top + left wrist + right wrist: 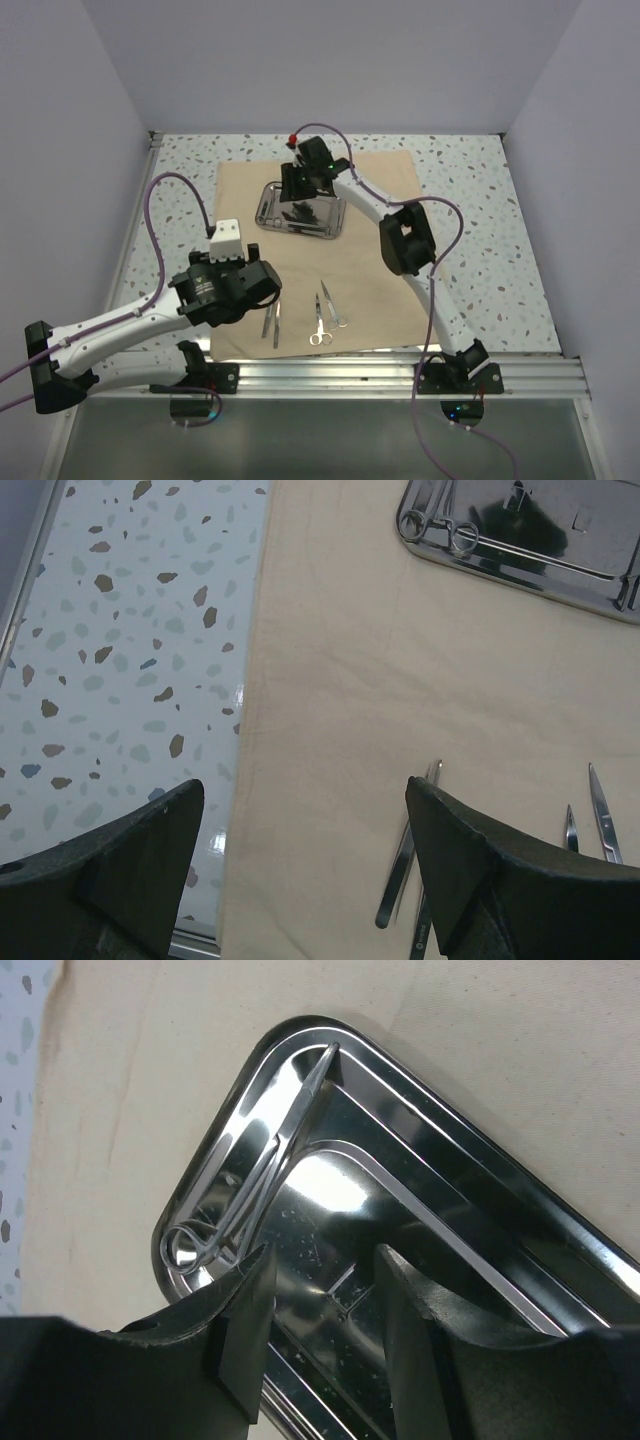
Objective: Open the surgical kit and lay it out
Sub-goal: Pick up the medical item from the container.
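Overhead and wrist views of two robot arms laying out a surgical kit. The beige cloth wrap (pixel 380 270) lies opened flat on the speckled table (pixel 480 200), probably as a clean field for the tools.

The right gripper (pixel 320 1265) hangs low over the shiny rectangular steel tray (pixel 470 1210). Its jaws are partly parted and nothing is between them; the tray floor shows through the gap. Just beside its left finger, a slim ring-handled instrument (pixel 265 1165) rests along the tray's inner edge, tips towards the corner ahead. The gripper seems poised to fetch it, as it appears to be the one tool not yet laid out.

The left gripper (pixel 305 790) hovers released, jaws spread wide and empty, above the cloth's left border. Slim tweezers (pixel 400 870) lie on the cloth under its right finger. Beyond them to its right lie the scissors (pixel 319 325) and another ringed tool (pixel 333 308), set roughly parallel, near each other, perhaps for easy picking.
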